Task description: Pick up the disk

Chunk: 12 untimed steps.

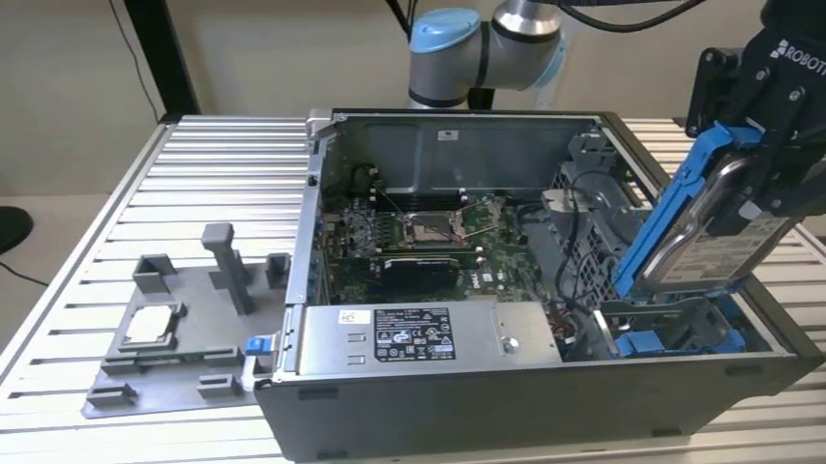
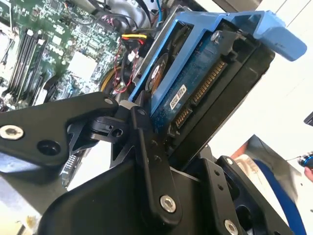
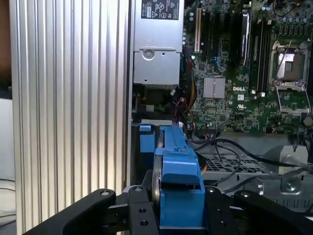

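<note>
Computer case (image 1: 543, 387): open on the bench (image 1: 77, 242); motherboard (image 1: 413, 242) and power supply (image 1: 413, 333) inside.
Disk (image 1: 703, 227): tilted, raised above the case's drive bay (image 1: 671, 333).
Tool (image 1: 761, 145): closed on the disk.
Grey tray (image 1: 168, 329): beside the case, on the exterior view's left.

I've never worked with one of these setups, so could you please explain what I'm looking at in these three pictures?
It's a robot arm working over an open computer case on a ribbed metal table. The exterior view comes from a camera off the arm; both wrist views come from cameras riding on the arm. The black gripper is shut on the disk, a metal hard drive in a blue plastic carrier, held tilted over the case's end at the exterior view's right. The wrist views show the disk clamped between the black fingers, with the motherboard beyond. A grey fixture tray lies beside the case.
</note>
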Tool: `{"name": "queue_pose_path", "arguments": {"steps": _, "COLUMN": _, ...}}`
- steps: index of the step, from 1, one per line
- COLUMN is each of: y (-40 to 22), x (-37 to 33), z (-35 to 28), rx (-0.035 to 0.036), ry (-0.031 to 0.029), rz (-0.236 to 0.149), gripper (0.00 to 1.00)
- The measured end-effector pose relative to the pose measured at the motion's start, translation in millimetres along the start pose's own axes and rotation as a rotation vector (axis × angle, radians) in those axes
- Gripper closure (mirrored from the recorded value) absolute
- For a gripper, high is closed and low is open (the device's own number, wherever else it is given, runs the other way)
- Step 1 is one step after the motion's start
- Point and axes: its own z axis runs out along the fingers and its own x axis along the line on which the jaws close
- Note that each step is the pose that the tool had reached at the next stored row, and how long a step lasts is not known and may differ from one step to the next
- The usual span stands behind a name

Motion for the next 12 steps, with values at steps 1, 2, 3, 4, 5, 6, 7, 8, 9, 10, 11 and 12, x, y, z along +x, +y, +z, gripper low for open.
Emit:
{"name": "queue_pose_path", "arguments": {"steps": 1, "y": 0.0, "x": -0.1, "z": 1.3, "rx": 0.0001, "ry": -0.0001, "rz": 0.0, "gripper": 1.0}}
{"name": "queue_pose_path", "arguments": {"steps": 2, "y": -0.1, "x": -0.5, "z": 2.8, "rx": 0.0002, "ry": -0.0004, "rz": 0.0, "gripper": 1.0}}
{"name": "queue_pose_path", "arguments": {"steps": 3, "y": -0.6, "x": -0.8, "z": 4.2, "rx": 0.0002, "ry": -0.0003, "rz": 0.0, "gripper": 1.0}}
{"name": "queue_pose_path", "arguments": {"steps": 4, "y": -1.3, "x": -1.0, "z": 5.4, "rx": 0.0002, "ry": -0.0005, "rz": 0.0, "gripper": 1.0}}
{"name": "queue_pose_path", "arguments": {"steps": 5, "y": -2.9, "x": -1.0, "z": 6.3, "rx": 0.0003, "ry": -0.0004, "rz": 0.0, "gripper": 1.0}}
{"name": "queue_pose_path", "arguments": {"steps": 6, "y": -5.6, "x": -1.0, "z": 7.1, "rx": 0.0002, "ry": -0.0002, "rz": 0.0, "gripper": 1.0}}
{"name": "queue_pose_path", "arguments": {"steps": 7, "y": -8.2, "x": -0.9, "z": 8.1, "rx": 0.0002, "ry": -0.0004, "rz": 0.0, "gripper": 1.0}}
{"name": "queue_pose_path", "arguments": {"steps": 8, "y": -10.3, "x": -0.9, "z": 9.5, "rx": 0.0002, "ry": -0.0005, "rz": 0.0, "gripper": 1.0}}
{"name": "queue_pose_path", "arguments": {"steps": 9, "y": -11.6, "x": -0.9, "z": 11.1, "rx": 0.0002, "ry": -0.0003, "rz": 0.0, "gripper": 1.0}}
{"name": "queue_pose_path", "arguments": {"steps": 10, "y": -12.3, "x": -0.8, "z": 12.7, "rx": 0.0002, "ry": -0.0002, "rz": 0.0, "gripper": 1.0}}
{"name": "queue_pose_path", "arguments": {"steps": 11, "y": -12.6, "x": -0.5, "z": 14.1, "rx": 0.0002, "ry": -0.0003, "rz": 0.0, "gripper": 1.0}}
{"name": "queue_pose_path", "arguments": {"steps": 12, "y": -12.6, "x": 0.1, "z": 15.5, "rx": 0.0002, "ry": -0.0006, "rz": 0.0, "gripper": 1.0}}
